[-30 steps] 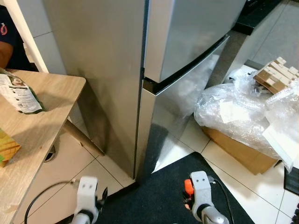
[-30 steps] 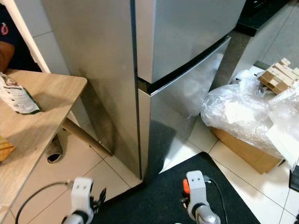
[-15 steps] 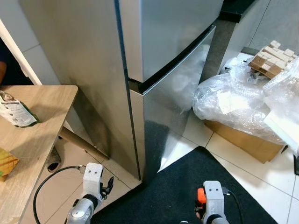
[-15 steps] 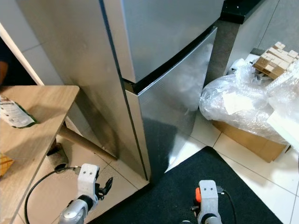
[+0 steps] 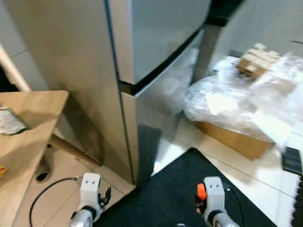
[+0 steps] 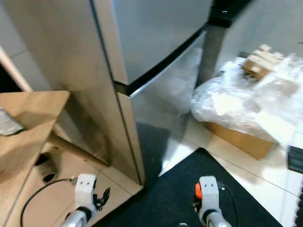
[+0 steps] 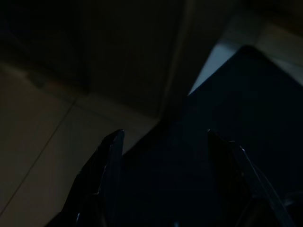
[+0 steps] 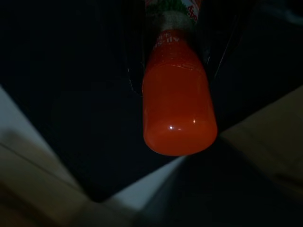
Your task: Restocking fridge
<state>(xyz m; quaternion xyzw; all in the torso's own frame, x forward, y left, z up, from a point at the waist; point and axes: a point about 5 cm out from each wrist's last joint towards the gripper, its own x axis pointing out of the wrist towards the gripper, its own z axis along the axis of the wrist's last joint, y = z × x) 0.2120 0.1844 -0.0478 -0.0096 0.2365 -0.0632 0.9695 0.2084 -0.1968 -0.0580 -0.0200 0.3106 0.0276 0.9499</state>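
I keep both arms low before the steel fridge, whose doors are closed. My right jaws grasp an orange bottle, smooth and round-ended, sticking out past the fingers above the black mat. My left jaws hang released. A wooden bench stands on the left.

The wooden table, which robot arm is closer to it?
Left. The left gripper hangs low beside the wooden table, over the tiled floor. The right gripper, holding an orange bottle, is farther off over the black mat.
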